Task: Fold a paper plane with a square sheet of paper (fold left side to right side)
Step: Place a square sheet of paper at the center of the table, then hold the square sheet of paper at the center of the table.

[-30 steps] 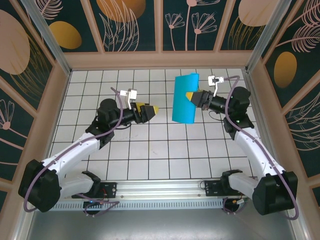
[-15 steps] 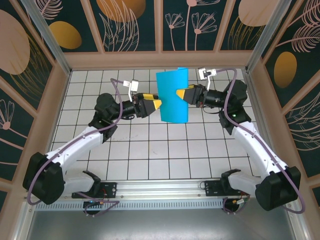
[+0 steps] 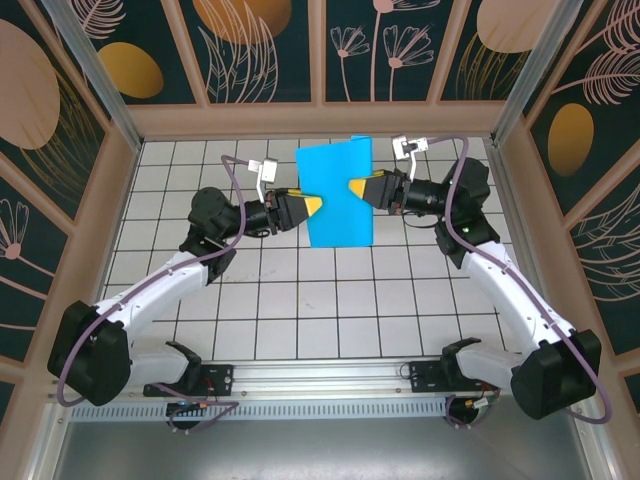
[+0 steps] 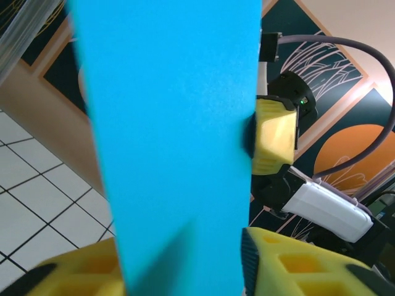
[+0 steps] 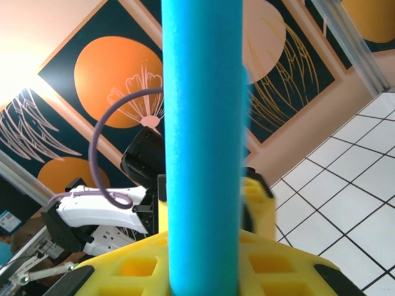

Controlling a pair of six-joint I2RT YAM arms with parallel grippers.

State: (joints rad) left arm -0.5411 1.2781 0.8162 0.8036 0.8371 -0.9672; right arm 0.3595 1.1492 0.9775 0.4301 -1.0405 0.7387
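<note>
Hanging upright in the air over the far half of the white grid table (image 3: 300,300), the square sheet of paper (image 3: 335,195) was held up by the right arm alone and touched no part of the tiles. In the overhead view it showed as a bright cyan panel, taller than wide, with its upper right corner rising a little above the rest of the top edge. The right gripper (image 3: 358,188) reached in from the right and was clenched on the sheet at about mid-height, its yellow tip lying over the paper's right portion. The left gripper (image 3: 310,206) came in from the opposite side, a touch lower, with its yellow tip overlapping the paper's left edge. From the left wrist the sheet (image 4: 173,123) ran down as a broad blue band between the left gripper (image 4: 179,268) fingers, which were closing on it from either side, so this pincer was not yet grasping the paper; one yellow finger of the right gripper (image 4: 274,139) sat against the band's far edge. From the right wrist the paper (image 5: 203,154) stood as a thick rounded column rising out of the right gripper (image 5: 203,265), nipped tight between its yellow fingers.
</note>
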